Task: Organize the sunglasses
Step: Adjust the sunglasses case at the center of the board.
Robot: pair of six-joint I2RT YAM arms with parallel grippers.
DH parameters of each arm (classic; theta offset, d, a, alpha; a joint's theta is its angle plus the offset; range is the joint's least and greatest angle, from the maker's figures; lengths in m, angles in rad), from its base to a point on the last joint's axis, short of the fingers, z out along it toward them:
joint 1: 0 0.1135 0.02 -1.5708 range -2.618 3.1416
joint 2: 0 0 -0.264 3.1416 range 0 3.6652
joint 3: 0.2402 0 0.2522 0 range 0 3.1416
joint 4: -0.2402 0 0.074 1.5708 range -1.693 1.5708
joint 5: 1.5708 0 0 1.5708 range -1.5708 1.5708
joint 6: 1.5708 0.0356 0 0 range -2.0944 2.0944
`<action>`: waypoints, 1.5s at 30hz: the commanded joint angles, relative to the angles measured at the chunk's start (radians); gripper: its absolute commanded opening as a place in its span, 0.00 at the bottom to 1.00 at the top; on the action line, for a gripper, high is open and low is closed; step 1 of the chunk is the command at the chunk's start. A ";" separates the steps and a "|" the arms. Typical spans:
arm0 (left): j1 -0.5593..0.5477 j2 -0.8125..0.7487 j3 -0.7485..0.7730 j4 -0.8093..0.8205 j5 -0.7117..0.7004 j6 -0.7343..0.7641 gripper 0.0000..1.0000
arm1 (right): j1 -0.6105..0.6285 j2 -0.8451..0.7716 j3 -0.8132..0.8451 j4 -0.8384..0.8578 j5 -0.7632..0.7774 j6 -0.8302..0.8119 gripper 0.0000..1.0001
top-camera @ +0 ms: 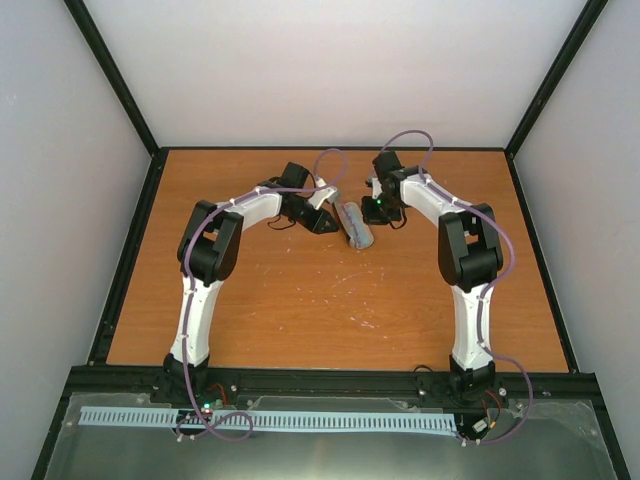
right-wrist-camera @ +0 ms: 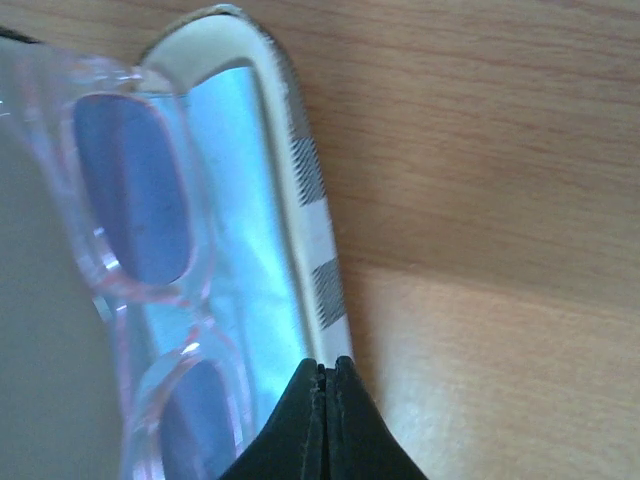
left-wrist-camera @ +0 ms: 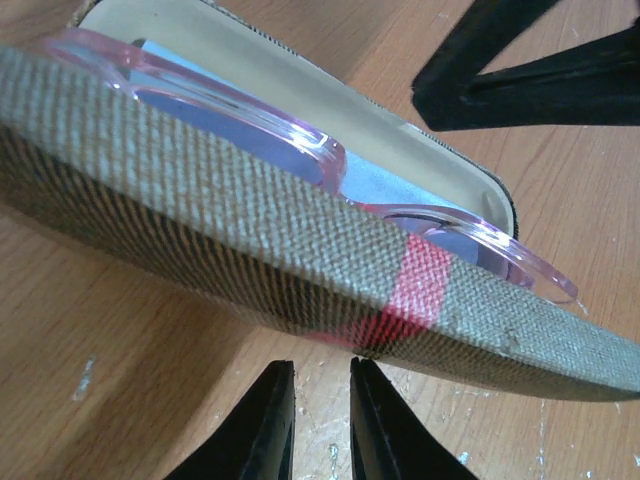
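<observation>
Inside woven case [left-wrist-camera: 200, 205] — translucent pink sunglasses [left-wrist-camera: 240, 125] over blue cloth [left-wrist-camera: 395, 185]; left jaws narrowly apart, right jaws pressed together.

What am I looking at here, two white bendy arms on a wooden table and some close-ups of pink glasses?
Two robot arms, each ending in a two-finger gripper. One picture looks down from above; the other two come from cameras on the wrists. On the table lies an open fabric case with the pink sunglasses inside on a blue cloth. The left gripper is slightly open beside the case; the right gripper is shut at its rim. Neither clearly holds anything.
</observation>
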 commanded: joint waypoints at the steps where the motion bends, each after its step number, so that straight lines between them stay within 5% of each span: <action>1: -0.013 0.010 0.035 0.014 0.006 -0.010 0.18 | 0.020 -0.080 -0.041 0.053 -0.049 0.028 0.03; 23: -0.013 -0.008 0.030 -0.019 -0.032 0.018 0.18 | 0.012 -0.164 -0.114 0.118 0.032 0.036 0.03; 45: -0.014 0.013 0.112 -0.099 -0.061 0.042 0.18 | 0.010 -0.010 -0.118 0.147 -0.050 0.039 0.03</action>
